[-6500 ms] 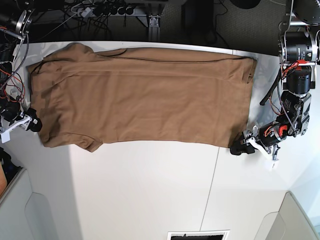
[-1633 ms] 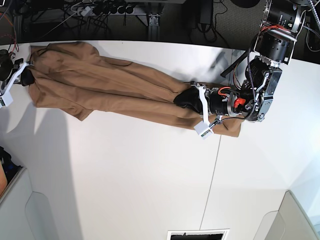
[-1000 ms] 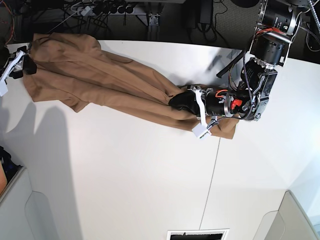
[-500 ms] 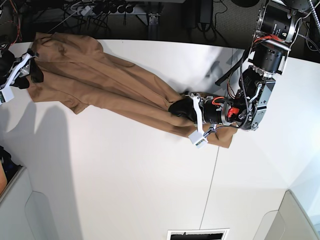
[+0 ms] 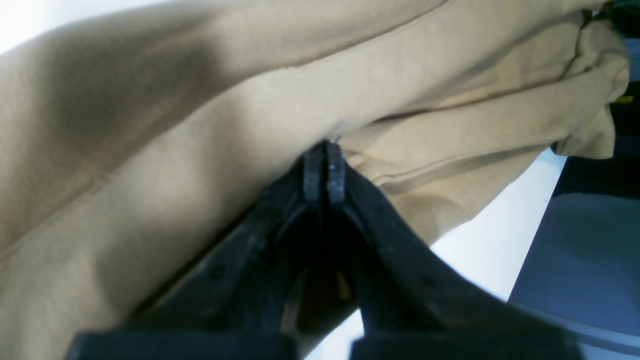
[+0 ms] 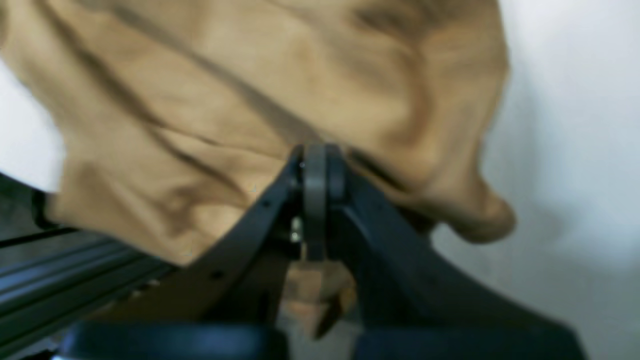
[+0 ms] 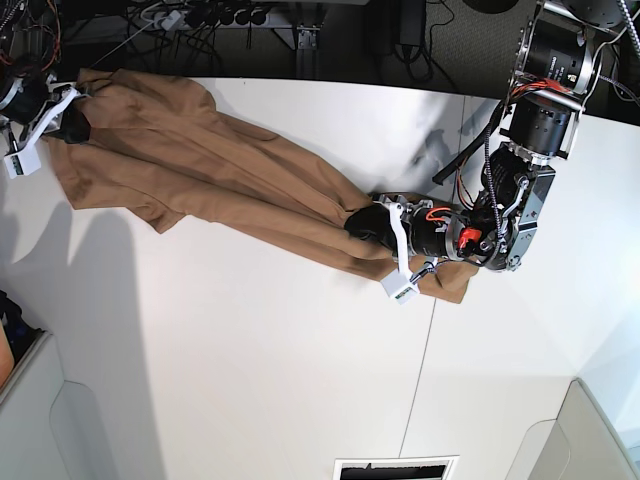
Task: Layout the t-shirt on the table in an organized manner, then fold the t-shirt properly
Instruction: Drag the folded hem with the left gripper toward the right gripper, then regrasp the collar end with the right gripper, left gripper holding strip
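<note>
The tan-brown t-shirt [image 7: 220, 170] lies bunched into a long diagonal band on the white table [image 7: 250, 350], running from the far left corner to the middle right. My left gripper [image 7: 362, 224] is shut on a gathered fold near the hem end; in the left wrist view its pads [image 5: 320, 167] meet with the cloth [image 5: 200, 125] pinched at their tips. My right gripper [image 7: 72, 118] is at the shoulder end by the far left edge. The blurred right wrist view shows it shut [image 6: 315, 165], with rumpled fabric [image 6: 250, 90] caught at its tips.
A thin dark seam [image 7: 425, 350] crosses the table on the right. Cables and a power strip [image 7: 200, 18] lie beyond the far edge. Grey bin corners sit at the near left [image 7: 60, 430] and near right [image 7: 590, 440].
My right gripper has closed on the shoulder end and moved toward the far edge. The left gripper has moved left and toward the far edge, tilting the shirt band more steeply.
</note>
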